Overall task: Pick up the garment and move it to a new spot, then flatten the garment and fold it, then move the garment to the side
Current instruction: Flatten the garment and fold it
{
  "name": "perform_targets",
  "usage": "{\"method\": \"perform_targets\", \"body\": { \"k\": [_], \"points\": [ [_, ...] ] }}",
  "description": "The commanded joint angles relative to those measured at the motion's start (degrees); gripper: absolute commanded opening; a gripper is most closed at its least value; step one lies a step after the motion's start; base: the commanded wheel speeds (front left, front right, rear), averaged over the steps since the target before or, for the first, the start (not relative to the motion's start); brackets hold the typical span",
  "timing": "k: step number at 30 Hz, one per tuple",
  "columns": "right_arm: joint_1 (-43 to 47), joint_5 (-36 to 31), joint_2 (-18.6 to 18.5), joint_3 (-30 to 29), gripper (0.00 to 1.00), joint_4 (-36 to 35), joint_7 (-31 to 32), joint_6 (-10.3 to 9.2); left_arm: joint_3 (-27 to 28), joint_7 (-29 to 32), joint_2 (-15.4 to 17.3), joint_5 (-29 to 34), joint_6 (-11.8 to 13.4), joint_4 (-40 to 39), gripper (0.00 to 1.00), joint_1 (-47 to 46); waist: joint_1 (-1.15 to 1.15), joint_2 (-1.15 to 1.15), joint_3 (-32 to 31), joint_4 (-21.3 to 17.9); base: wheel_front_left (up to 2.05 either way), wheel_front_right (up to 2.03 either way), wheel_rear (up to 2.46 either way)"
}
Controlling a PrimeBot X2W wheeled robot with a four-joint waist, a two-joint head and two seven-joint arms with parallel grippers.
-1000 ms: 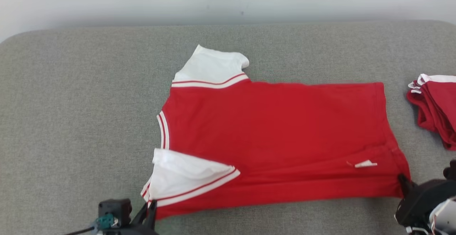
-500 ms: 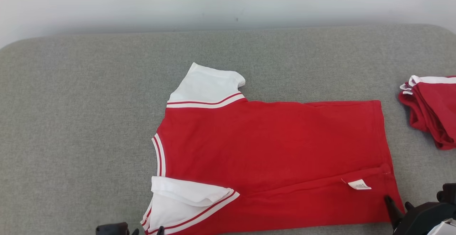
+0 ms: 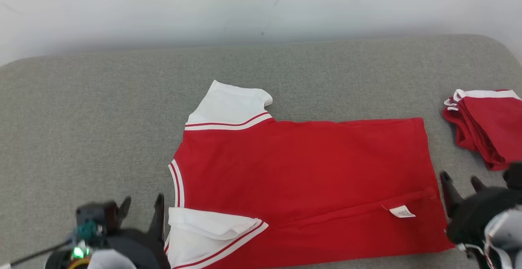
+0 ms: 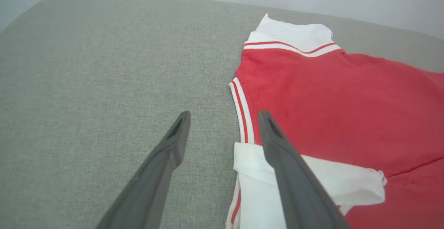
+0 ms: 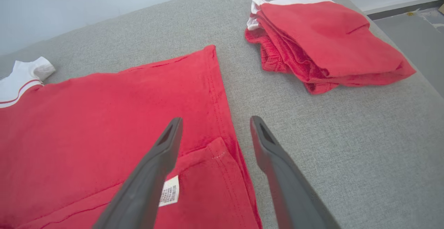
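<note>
Two grippers hung with jaws spread wide, holding nothing. The left gripper (image 3: pixel 142 203) sat at the lower left of the head view, just beside the neckline of the garment (image 3: pixel 301 179). In its wrist view one finger crossed the near sleeve (image 4: pixel 312 177) and the other bare grey cushion (image 3: pixel 81 118). The right gripper (image 3: pixel 460 181) sat at the lower right, straddling the hem. The red garment lay flat across the frame's centre, neck to the left. Its far sleeve (image 3: pixel 230 104) was spread out, the near one folded onto the body, and a white label (image 3: pixel 402 211) showed. A folded pile (image 3: pixel 489 126) of red-and-white clothes lay apart at the right edge.
</note>
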Motion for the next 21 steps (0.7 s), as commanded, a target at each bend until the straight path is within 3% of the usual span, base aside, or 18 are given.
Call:
{"method": "perform_targets", "body": {
  "k": [1,9,21],
  "points": [
    [-1.4,-0.8,0.1,1.2,1.00,-0.3,0.6,-0.14,0.4,-0.4,-0.4,-0.4,-0.6,0.7,1.00,-2.1,0.00,0.00,0.5,-0.4,0.00,0.00,0.00],
    [-13.9,-2.5,-1.4,6.1,1.00,3.2,2.9,-0.14,-0.2,1.0,-2.8,0.5,-4.3,9.1,1.00,-18.1,0.00,0.00,5.6,-1.9,0.00,0.00,0.00],
    [-32.9,-3.4,-4.9,13.3,1.00,16.7,0.7,-0.14,-1.6,3.9,-5.4,0.9,-11.8,27.7,1.00,-40.4,0.00,0.00,15.2,-6.2,0.00,0.00,0.00]
  ]
}}
